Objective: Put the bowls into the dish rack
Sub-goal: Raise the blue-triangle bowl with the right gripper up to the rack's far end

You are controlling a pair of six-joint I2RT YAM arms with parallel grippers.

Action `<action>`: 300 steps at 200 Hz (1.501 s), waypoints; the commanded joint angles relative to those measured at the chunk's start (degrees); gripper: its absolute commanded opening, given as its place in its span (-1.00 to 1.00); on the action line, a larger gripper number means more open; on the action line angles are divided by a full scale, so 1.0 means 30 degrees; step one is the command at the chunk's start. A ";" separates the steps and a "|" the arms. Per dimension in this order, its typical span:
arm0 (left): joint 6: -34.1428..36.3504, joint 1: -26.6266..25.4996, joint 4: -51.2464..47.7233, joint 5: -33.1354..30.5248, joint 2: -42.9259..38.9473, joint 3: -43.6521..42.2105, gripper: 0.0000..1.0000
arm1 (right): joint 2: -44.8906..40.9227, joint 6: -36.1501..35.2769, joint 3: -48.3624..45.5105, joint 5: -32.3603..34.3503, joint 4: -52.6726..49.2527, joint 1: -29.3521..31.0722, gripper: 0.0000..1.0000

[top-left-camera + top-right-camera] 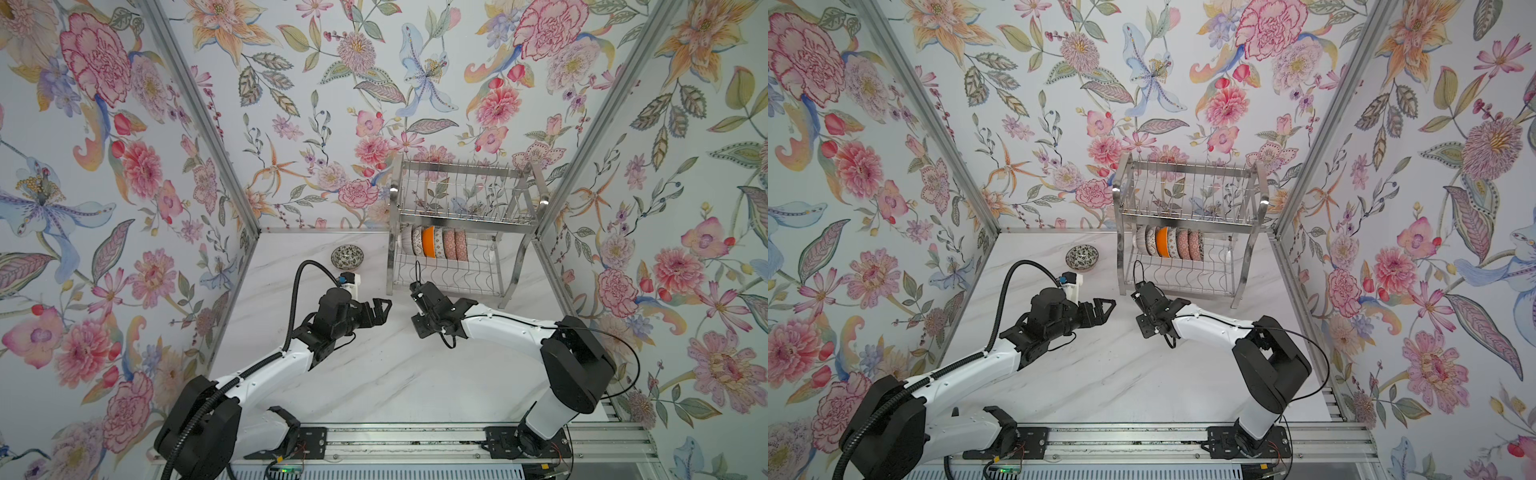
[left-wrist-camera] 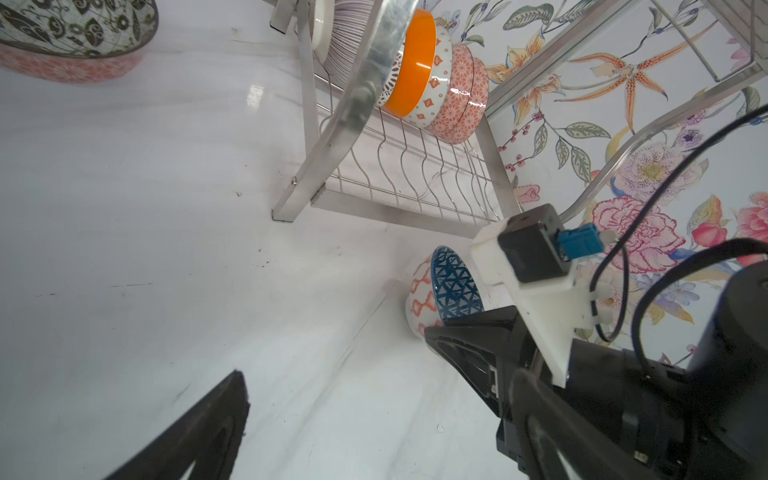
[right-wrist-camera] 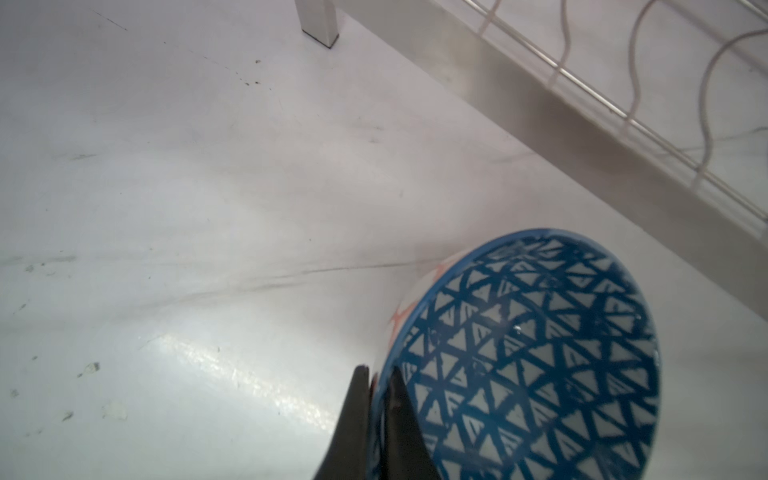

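I count eight bowls and one dish rack (image 1: 465,227). My right gripper (image 3: 378,370) is clamped on the rim of one blue-patterned bowl (image 3: 519,353), one finger inside and one outside. That bowl is tipped on its edge just in front of the rack; I cannot tell whether it touches the table (image 1: 374,374). My left gripper (image 1: 383,311) hangs over the table with its two fingers spread wide, holding nothing. Six bowls (image 1: 434,243) stand on edge in a row on the rack's lower tier. One black-and-white bowl (image 1: 347,257) sits upright on the table, left of the rack.
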 commanded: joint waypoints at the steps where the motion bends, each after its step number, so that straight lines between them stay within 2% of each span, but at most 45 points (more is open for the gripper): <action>1: 0.0320 -0.0695 0.0968 -0.0426 0.0750 0.1067 0.99 | -0.2725 0.0926 -0.1074 -0.0366 -0.0401 -0.1098 -1.00; 19: 0.0424 -0.1322 0.1203 -0.0432 0.1603 0.1792 0.99 | -0.4811 0.1438 -0.2149 -0.0861 -0.0539 -0.2332 -1.00; 50: 0.0582 -0.2191 0.1792 0.0074 0.3402 0.3424 0.99 | -0.8283 0.2030 -0.3404 -0.1447 -0.1314 -0.5830 -1.00; 71: 0.0609 -0.2713 0.1991 0.0386 0.4627 0.4705 0.99 | -1.0007 0.2197 -0.3622 -0.1374 -0.2464 -0.8722 -1.00; 97: 0.0754 -0.3390 0.2106 0.0651 0.5805 0.6341 0.99 | -1.1260 0.2310 -0.3426 -0.2458 -0.2962 -1.2719 -1.00; 125: 0.0788 -0.4017 0.2173 0.1048 0.7378 0.8021 0.99 | -1.1055 0.2632 -0.2554 -0.4202 -0.2586 -1.6370 -1.00; 164: 0.0875 -0.4959 0.1896 0.1303 0.8677 0.9806 0.98 | -0.7919 0.3375 -0.0387 -0.6103 -0.1439 -1.9765 -1.00; 181: 0.0854 -0.5289 0.1774 0.1238 0.8894 1.0124 0.99 | -0.6656 0.3855 0.0328 -0.7194 -0.0409 -2.0506 -1.00; 242: 0.0877 -0.5450 0.1403 0.0635 0.8484 0.9761 0.99 | -0.2091 0.4170 0.4338 -0.9383 0.0384 -2.1280 -1.00; 300: 0.0957 -0.5454 0.0991 0.0341 0.8628 1.0117 0.99 | 0.1485 0.4137 0.8140 -1.2193 0.0789 -2.0966 -1.00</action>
